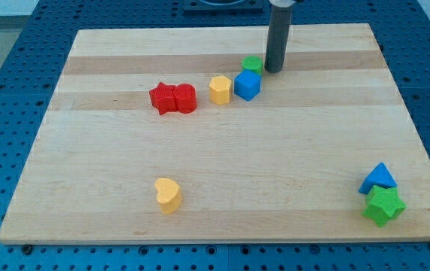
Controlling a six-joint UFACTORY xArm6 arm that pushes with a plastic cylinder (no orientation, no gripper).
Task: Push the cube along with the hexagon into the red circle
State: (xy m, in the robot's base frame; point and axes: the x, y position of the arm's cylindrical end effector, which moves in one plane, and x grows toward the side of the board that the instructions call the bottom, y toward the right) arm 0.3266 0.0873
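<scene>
Blue cube (247,85) sits just left-below my tip (274,70).

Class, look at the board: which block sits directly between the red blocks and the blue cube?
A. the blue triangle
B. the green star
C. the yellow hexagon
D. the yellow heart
C: the yellow hexagon lies in the row between the red blocks on the view's left and the blue cube on its right, while my tip stands just right of that cube.
</scene>
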